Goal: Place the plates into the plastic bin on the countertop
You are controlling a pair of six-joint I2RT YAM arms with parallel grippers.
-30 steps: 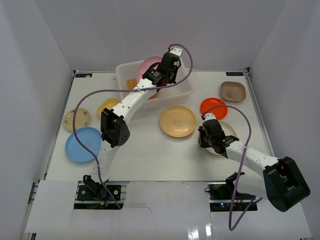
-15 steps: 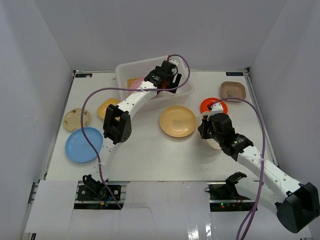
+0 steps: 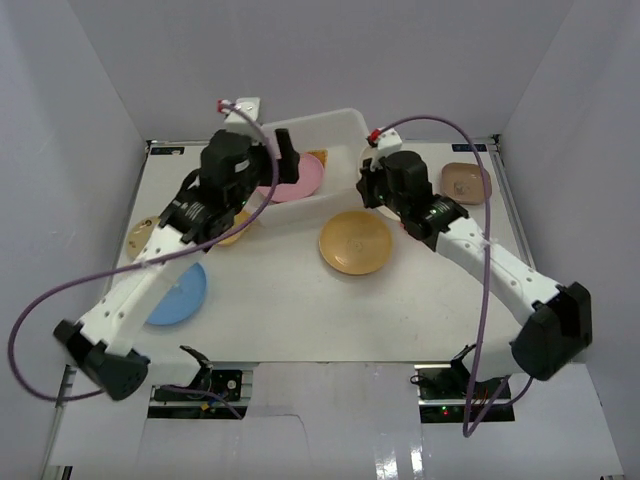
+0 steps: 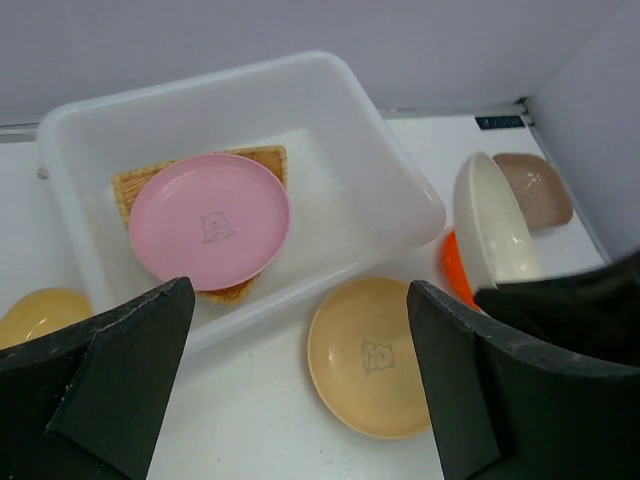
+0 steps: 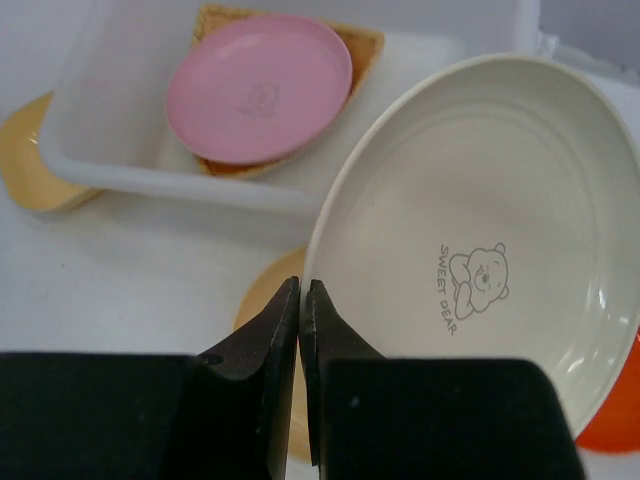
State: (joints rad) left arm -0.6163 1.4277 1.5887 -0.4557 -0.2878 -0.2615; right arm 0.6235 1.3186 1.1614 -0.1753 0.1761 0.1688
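The plastic bin stands at the back of the countertop. In it a pink plate lies on a woven tray. My left gripper is open and holds nothing, raised above the bin's near left side. My right gripper is shut on the rim of a cream plate. It holds that plate tilted on edge, just right of the bin. A tan plate lies on the countertop below both grippers.
A brown squarish plate lies at the back right, and a red-orange plate sits partly behind the cream one. A yellow plate, a blue plate and a small cream dish lie on the left. White walls enclose the countertop.
My left gripper opened, left the pink plate in the bin and drew back to the left. My right gripper closed on the cream plate, lifted it and swung it up beside the bin.
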